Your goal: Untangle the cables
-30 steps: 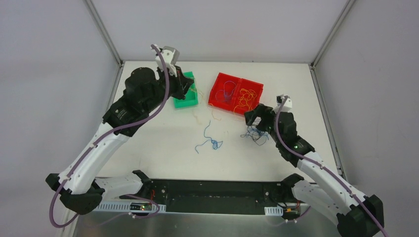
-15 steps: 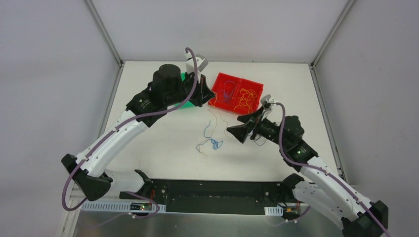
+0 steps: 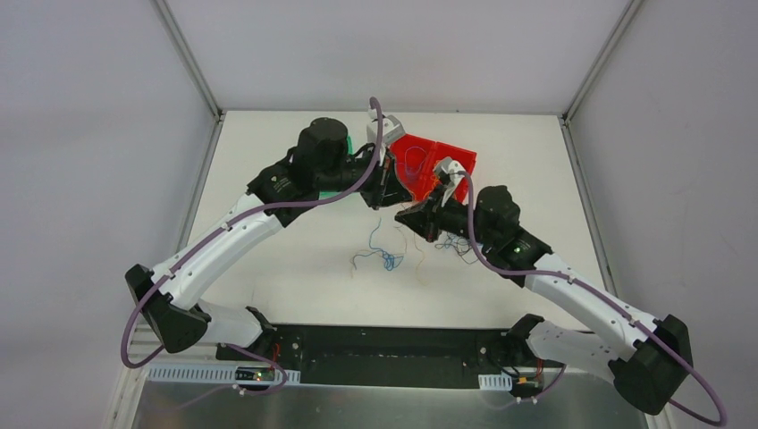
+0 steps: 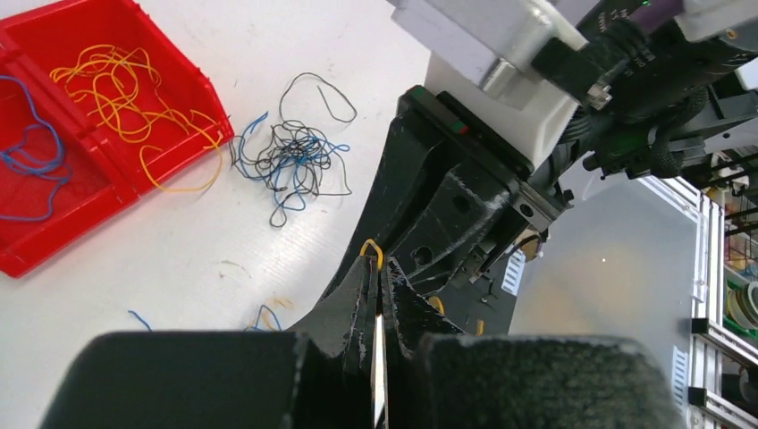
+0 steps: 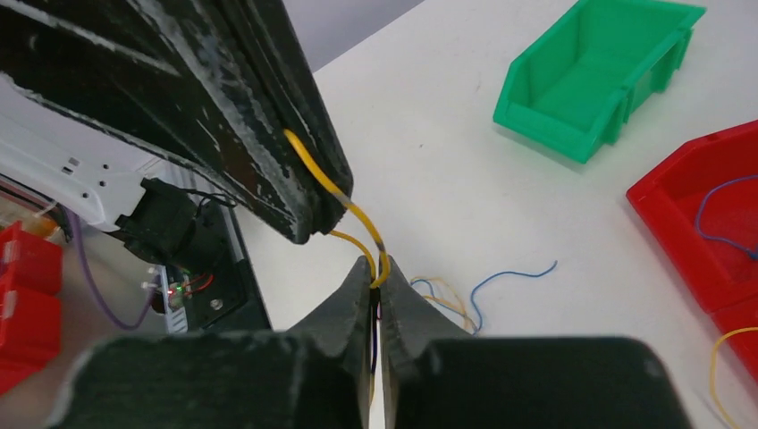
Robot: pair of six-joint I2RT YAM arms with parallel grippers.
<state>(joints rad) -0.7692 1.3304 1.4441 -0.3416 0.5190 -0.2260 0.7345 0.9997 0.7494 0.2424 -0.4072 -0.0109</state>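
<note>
A yellow-orange cable bends slackly through the air between my two grippers, which meet tip to tip above the table's middle. My left gripper is shut on a small loop of it. My right gripper is shut on the same cable just below the left fingers. A knot of dark and blue cables lies on the table near the red bin. Loose blue and yellow strands lie under the grippers.
A red two-compartment bin holds yellow cables in one side and blue ones in the other. A green bin stands left of it, mostly behind my left arm in the top view.
My left arm swung right from the green bin to the middle with the yellow cable. My right gripper left the dark knot, moved left and shut on that cable.
</note>
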